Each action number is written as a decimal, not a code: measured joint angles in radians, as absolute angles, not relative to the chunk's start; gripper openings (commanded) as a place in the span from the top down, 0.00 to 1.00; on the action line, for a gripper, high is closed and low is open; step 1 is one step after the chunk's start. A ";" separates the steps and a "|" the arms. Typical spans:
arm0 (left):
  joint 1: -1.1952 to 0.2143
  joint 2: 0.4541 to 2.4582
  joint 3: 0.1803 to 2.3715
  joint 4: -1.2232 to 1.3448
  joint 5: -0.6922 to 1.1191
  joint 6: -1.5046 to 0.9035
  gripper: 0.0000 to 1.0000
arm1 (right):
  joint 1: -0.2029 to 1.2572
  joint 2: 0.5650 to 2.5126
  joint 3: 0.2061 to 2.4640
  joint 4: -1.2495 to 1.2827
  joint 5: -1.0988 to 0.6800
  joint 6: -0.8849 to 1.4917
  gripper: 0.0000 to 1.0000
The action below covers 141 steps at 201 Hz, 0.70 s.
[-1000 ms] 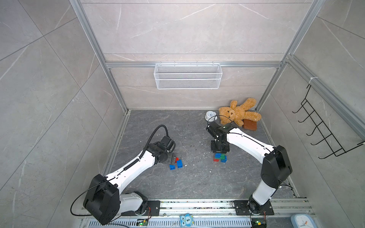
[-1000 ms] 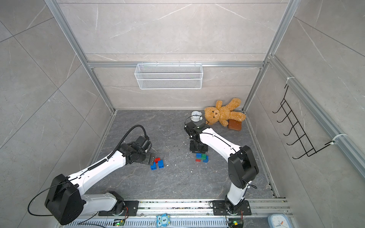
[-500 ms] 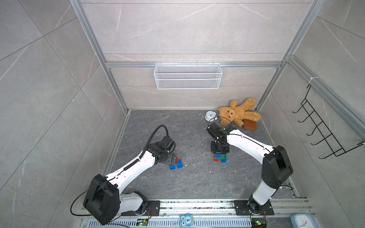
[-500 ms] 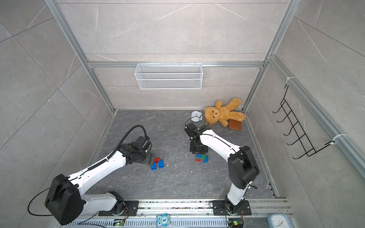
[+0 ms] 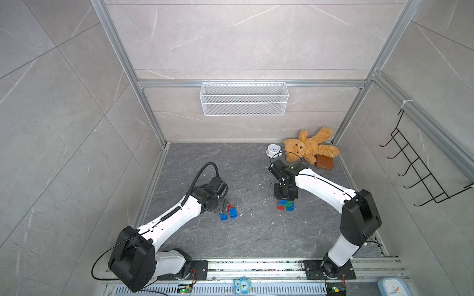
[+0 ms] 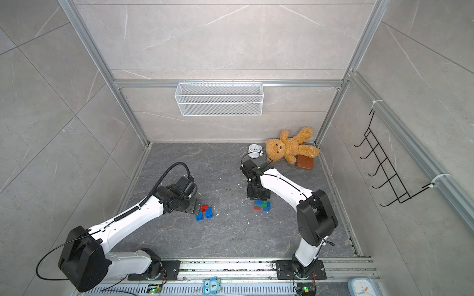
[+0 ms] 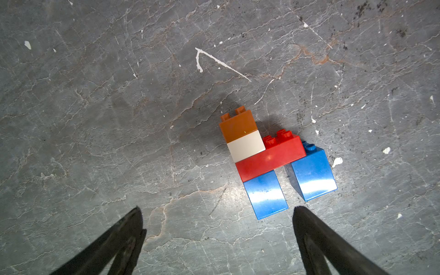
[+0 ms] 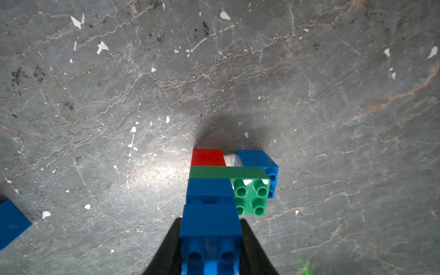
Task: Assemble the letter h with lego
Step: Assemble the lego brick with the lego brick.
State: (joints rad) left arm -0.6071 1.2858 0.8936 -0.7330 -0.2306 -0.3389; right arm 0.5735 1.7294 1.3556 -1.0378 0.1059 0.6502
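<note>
**Straight down on the right side**

Your right tool (image 8: 210, 238) is closed on a blue brick (image 8: 209, 221), directly above the lower blue brick (image 8: 209, 190) of the stack (image 8: 226, 172) on the surface (image 8: 95, 95), beside the green brick (image 8: 250, 197) with free studs. Your left tool (image 7: 217, 210) stands wide, near the second lego group (image 7: 271, 157).

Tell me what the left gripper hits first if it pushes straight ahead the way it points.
Probably the near blue brick, lying just ahead of the open left gripper and off toward one finger. The floor may come first if the approach is steep; depth is unclear.
</note>
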 measured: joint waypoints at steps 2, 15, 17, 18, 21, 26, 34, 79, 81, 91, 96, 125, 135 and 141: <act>-0.607 1.286 0.894 -0.733 -0.231 -0.339 0.00 | 0.573 1.729 1.356 -1.038 0.105 0.650 1.00; -0.607 1.287 0.894 -0.733 -0.231 -0.339 0.00 | 0.571 1.729 1.356 -1.038 0.100 0.650 1.00; -0.607 1.287 0.894 -0.733 -0.231 -0.339 0.00 | 0.570 1.729 1.356 -1.038 0.099 0.650 1.00; -0.607 1.287 0.894 -0.733 -0.230 -0.339 0.00 | 0.570 1.729 1.356 -1.038 0.099 0.650 1.00; -0.607 1.287 0.894 -0.733 -0.230 -0.339 0.00 | 0.570 1.729 1.356 -1.038 0.098 0.651 1.00; -0.607 1.287 0.894 -0.733 -0.230 -0.339 0.00 | 0.569 1.729 1.355 -1.038 0.096 0.651 1.00; -0.607 1.287 0.894 -0.733 -0.231 -0.339 0.00 | 0.568 1.729 1.354 -1.039 0.091 0.651 1.00; -0.607 1.288 0.894 -0.733 -0.230 -0.339 0.00 | 0.567 1.729 1.356 -1.048 0.083 0.663 1.00; -0.607 1.288 0.894 -0.733 -0.230 -0.339 0.00 | 0.567 1.730 1.358 -1.050 0.083 0.665 1.00; -0.607 1.290 0.894 -0.733 -0.230 -0.339 0.00 | 0.566 1.736 1.364 -1.055 0.082 0.668 1.00; -0.607 1.290 0.894 -0.733 -0.230 -0.339 0.00 | 0.566 1.739 1.367 -1.058 0.081 0.670 1.00; -0.607 1.294 0.894 -0.733 -0.230 -0.339 0.00 | 0.562 1.740 1.368 -1.061 0.075 0.681 1.00; -0.607 1.295 0.894 -0.733 -0.230 -0.339 0.00 | 0.562 1.741 1.368 -1.062 0.073 0.682 1.00; -0.607 1.295 0.894 -0.733 -0.230 -0.339 0.00 | 0.561 1.742 1.370 -1.063 0.072 0.682 1.00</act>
State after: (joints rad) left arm -0.6071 1.2953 0.8936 -0.7330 -0.2302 -0.3389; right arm 0.5606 1.7424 1.3701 -1.0630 0.0719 0.6815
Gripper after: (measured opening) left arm 0.997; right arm 0.347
